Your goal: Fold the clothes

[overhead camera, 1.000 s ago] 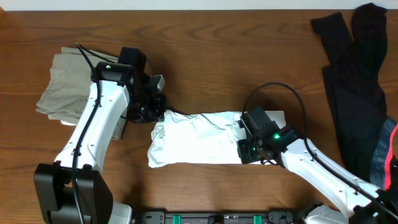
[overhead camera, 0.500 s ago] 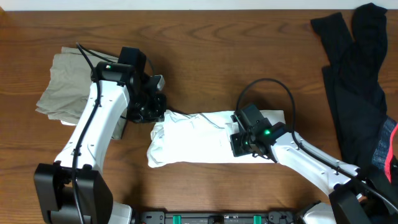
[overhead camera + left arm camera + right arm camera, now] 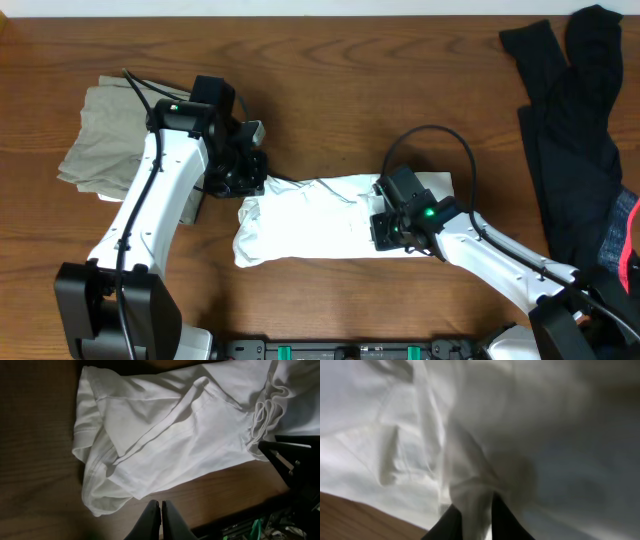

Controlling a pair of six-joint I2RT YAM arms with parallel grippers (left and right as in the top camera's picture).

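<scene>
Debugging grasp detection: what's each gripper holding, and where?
Right gripper pinches a fold of the white T-shirt near its right end; left gripper is shut, empty.

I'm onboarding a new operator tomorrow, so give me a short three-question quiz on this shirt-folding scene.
1. True or false: the left pincer grips the crumpled white cotton T-shirt.
2. Which colour is the garment draped at the far right of the wooden table? A grey-olive, B black, C white.
3. What does the right pincer pinch?
Key: 1 false, it is shut on nothing; 2 B, the black garment; 3 a fold of the white T-shirt.
</scene>
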